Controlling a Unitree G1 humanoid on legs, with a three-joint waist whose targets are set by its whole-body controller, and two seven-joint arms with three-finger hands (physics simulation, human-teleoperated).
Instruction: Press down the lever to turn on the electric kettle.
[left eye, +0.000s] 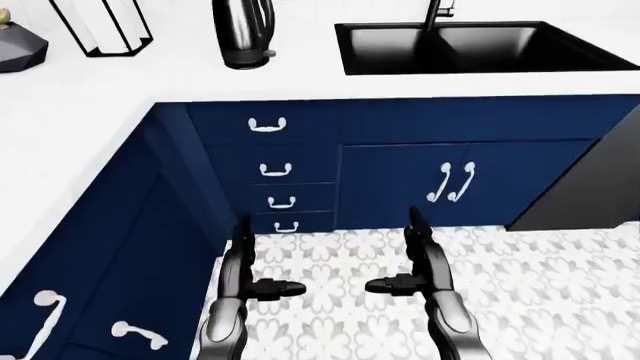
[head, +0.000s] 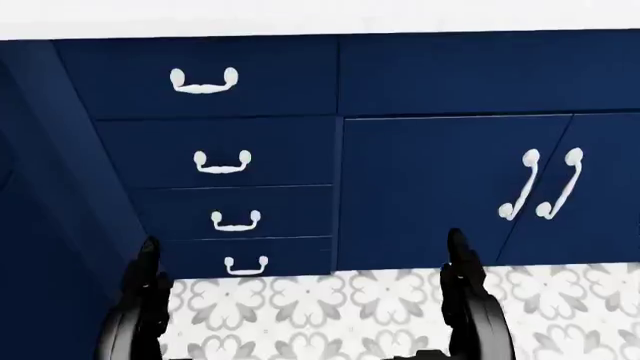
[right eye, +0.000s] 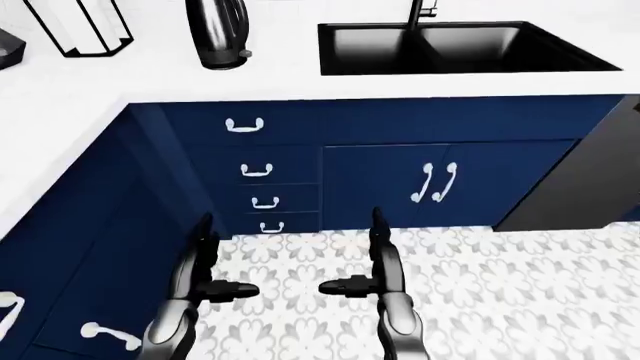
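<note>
The electric kettle (left eye: 243, 34) is dark chrome and stands on the white counter (left eye: 200, 75) at the top of the left-eye view, left of the sink; it also shows in the right-eye view (right eye: 218, 31). Its lever is too small to make out. My left hand (left eye: 250, 270) and right hand (left eye: 410, 266) hang low over the patterned floor, far below the kettle. Both have fingers spread and hold nothing.
A black double sink (left eye: 470, 46) with a faucet is set in the counter right of the kettle. A black wire rack (left eye: 100, 26) stands left of it. Navy drawers (left eye: 270, 169) and cabinet doors (left eye: 450, 184) run below; the counter turns a corner along the left.
</note>
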